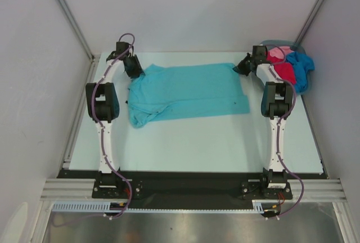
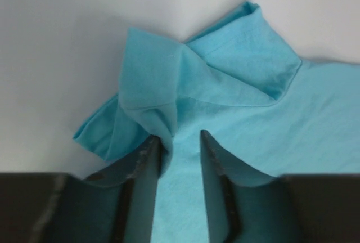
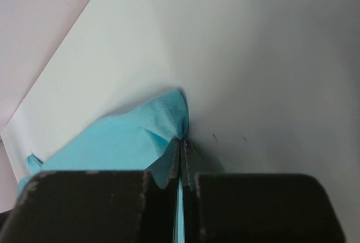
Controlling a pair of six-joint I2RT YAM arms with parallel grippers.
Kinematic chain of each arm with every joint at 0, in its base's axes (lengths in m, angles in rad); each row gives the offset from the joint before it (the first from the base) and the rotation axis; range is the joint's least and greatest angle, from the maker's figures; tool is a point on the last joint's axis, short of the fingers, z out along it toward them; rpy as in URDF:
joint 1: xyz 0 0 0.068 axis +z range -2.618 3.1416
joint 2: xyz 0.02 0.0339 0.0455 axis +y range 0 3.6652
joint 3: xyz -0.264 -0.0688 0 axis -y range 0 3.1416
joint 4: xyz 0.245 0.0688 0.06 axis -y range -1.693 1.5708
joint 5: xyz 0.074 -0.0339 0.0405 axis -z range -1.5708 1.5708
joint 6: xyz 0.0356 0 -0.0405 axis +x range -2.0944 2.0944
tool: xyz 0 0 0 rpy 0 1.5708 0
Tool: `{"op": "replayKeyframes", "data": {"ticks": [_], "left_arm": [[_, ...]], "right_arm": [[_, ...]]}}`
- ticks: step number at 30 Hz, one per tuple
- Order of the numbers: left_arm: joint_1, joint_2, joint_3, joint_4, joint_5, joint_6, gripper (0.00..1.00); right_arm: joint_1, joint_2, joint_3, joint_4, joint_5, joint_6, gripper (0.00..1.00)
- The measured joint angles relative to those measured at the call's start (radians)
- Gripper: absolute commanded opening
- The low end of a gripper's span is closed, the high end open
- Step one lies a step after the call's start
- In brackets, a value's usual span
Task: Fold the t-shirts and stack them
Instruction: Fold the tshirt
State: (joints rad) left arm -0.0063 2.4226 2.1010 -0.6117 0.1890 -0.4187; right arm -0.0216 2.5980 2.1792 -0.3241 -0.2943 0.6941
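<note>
Fingers of the right gripper (image 3: 181, 154) were pressed together on a corner of the teal t-shirt (image 1: 191, 91). The left gripper (image 2: 181, 147) stood spread, astride a bunched fold at the sleeve end. The shirt lay on the far part of the table (image 1: 197, 147), long axis running left to right between both grippers.

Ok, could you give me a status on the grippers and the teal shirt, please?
Left gripper open astride a bunched corner of the teal shirt. Right gripper shut on its opposite corner. Shirt spread between them. Other shirts heaped by right arm.
</note>
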Motion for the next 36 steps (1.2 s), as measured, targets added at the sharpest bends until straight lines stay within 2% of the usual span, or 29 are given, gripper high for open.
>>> {"op": "replayKeyframes", "data": {"ticks": [1, 3, 4, 5, 17, 30, 36], "left_arm": [[-0.004, -0.004, -0.001, 0.002, 0.001, 0.0, 0.26], [-0.007, -0.009, -0.005, 0.004, 0.003, -0.001, 0.17], [-0.009, -0.011, -0.007, 0.004, 0.004, 0.0, 0.06], [-0.01, -0.011, -0.008, 0.004, 0.005, -0.001, 0.01], [-0.016, -0.018, -0.025, 0.004, -0.003, 0.002, 0.0], [-0.036, -0.099, -0.089, 0.014, -0.045, 0.004, 0.0], [-0.046, -0.128, -0.105, 0.032, -0.055, 0.004, 0.0]], "right_arm": [[0.0, -0.002, -0.003, 0.001, 0.002, -0.001, 0.0], [0.001, -0.004, -0.005, 0.001, 0.006, -0.004, 0.0], [0.002, -0.005, -0.005, 0.0, 0.008, -0.006, 0.0], [0.003, -0.005, -0.005, 0.0, 0.013, -0.009, 0.0], [0.016, -0.031, -0.027, -0.003, 0.087, -0.035, 0.0], [0.02, -0.14, -0.189, 0.025, 0.17, -0.066, 0.0], [0.026, -0.153, -0.197, 0.077, 0.175, -0.086, 0.0]]}}
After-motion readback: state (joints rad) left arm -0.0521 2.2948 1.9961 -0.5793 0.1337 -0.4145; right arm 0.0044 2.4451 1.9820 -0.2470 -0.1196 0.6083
